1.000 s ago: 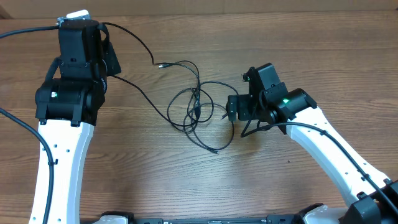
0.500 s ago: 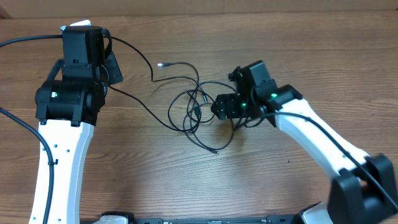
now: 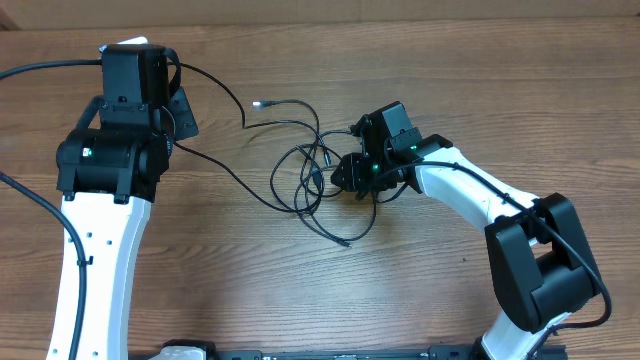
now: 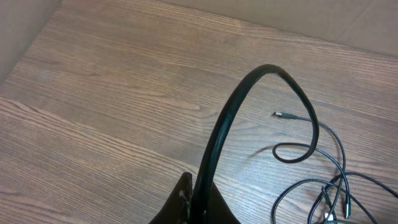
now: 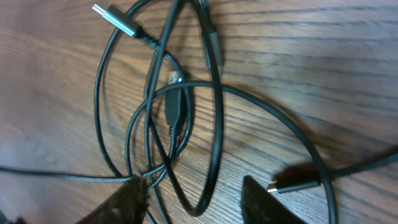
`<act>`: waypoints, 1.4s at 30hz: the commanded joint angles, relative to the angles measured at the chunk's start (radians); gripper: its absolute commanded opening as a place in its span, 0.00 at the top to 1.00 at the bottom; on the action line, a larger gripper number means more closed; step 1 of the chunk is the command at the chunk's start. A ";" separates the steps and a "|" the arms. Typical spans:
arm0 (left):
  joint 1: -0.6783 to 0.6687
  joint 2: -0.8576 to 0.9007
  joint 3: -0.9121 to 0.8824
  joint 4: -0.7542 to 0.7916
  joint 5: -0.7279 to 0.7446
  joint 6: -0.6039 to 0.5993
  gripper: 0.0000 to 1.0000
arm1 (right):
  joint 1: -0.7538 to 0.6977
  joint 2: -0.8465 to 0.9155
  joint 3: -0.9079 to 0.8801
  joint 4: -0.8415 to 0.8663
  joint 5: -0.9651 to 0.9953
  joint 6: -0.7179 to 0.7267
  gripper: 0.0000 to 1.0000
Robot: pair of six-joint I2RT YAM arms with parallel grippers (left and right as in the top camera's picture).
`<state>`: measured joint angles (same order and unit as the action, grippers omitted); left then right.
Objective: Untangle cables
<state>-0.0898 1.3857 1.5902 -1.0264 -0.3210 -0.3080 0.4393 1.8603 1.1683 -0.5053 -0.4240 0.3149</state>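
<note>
My right fingers (image 5: pixel 132 199) are closing astride the cables (image 5: pixel 180 118), centre frame. A thick arm wire (image 4: pixel 249 102) crosses the left wrist view; the left fingers are shut.

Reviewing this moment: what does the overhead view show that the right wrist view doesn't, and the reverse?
Only the overhead shows the left gripper, away from the tangle near the far left of the brown wooden table, with strands running out toward it. Only the right wrist shows a silver-tipped plug in close detail and the right gripper open, a loop lying between its fingertips. Both show the thin black tangled cables lying on the wood.
</note>
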 commanded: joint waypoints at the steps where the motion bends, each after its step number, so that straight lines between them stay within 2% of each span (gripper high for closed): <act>1: 0.000 -0.011 0.008 -0.003 0.008 -0.014 0.96 | 0.000 0.010 -0.003 0.015 -0.026 0.004 0.68; 4: 0.000 -0.011 0.008 -0.006 0.008 -0.014 0.96 | 0.000 0.016 -0.009 0.021 -0.023 0.004 0.77; 15: 0.000 -0.011 0.008 -0.026 0.008 -0.014 0.96 | 0.000 0.016 -0.066 0.098 -0.023 0.004 0.77; 19: 0.000 -0.011 0.008 -0.051 0.008 -0.014 0.96 | 0.000 0.016 -0.066 0.117 -0.040 0.003 0.96; 23: 0.000 -0.011 0.003 -0.070 0.008 -0.014 0.96 | -0.008 0.010 -0.031 0.120 -0.101 0.002 0.96; 28: 0.000 -0.011 0.000 -0.084 -0.007 -0.013 0.96 | -0.067 -0.042 0.189 -0.154 0.001 -0.071 0.96; 35: 0.000 -0.011 0.000 -0.085 -0.124 -0.013 0.96 | -0.138 -0.092 0.707 -0.602 0.125 -0.219 0.96; 38: 0.000 -0.011 0.000 -0.092 -0.195 -0.014 0.96 | -0.171 -0.093 0.943 -0.713 0.192 -0.219 0.96; 42: 0.000 -0.011 0.000 -0.100 -0.291 -0.015 0.96 | -0.202 -0.093 1.169 -0.770 0.345 -0.219 0.96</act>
<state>-0.0898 1.3857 1.5894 -1.1263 -0.4835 -0.3115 0.2592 1.8069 2.2097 -1.2598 -0.2268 0.1211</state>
